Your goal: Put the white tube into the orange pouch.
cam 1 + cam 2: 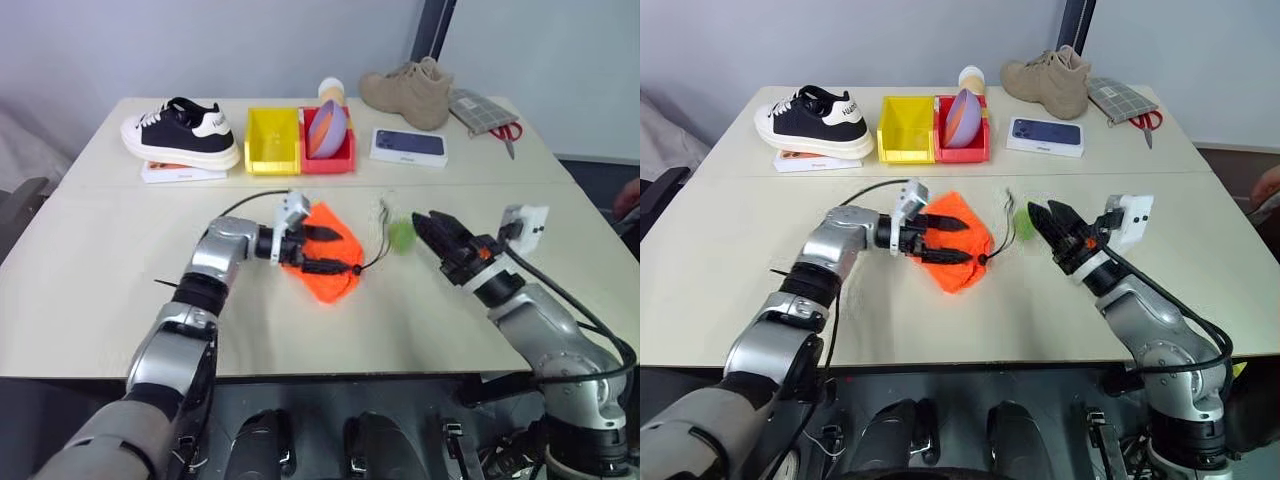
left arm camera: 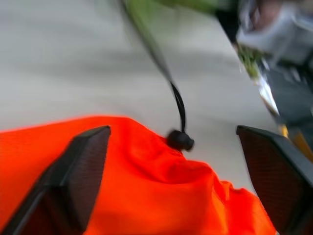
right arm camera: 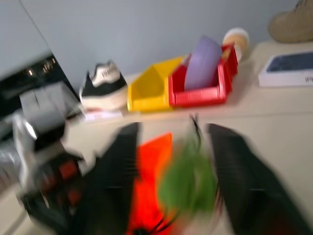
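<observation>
The orange pouch (image 1: 325, 288) lies crumpled on the table in front of me. My left gripper (image 1: 335, 250) reaches in from the left and stands open, one black finger (image 2: 78, 181) on each side of the fabric (image 2: 161, 196). A dark cord with a bead (image 2: 180, 140) runs from the pouch to a green tag (image 1: 402, 235). My right gripper (image 1: 425, 220) is open just to the right of that tag, and in the right wrist view the tag (image 3: 188, 186) sits between its fingers (image 3: 239, 166). The white tube is hidden.
Along the back edge stand a black-and-white sneaker (image 1: 180, 130), a yellow bin (image 1: 272, 138), a red bin (image 1: 340, 158) holding a purple item, a cream bottle (image 1: 332, 90), a phone box (image 1: 408, 145), a tan boot (image 1: 408, 90) and scissors (image 1: 508, 135).
</observation>
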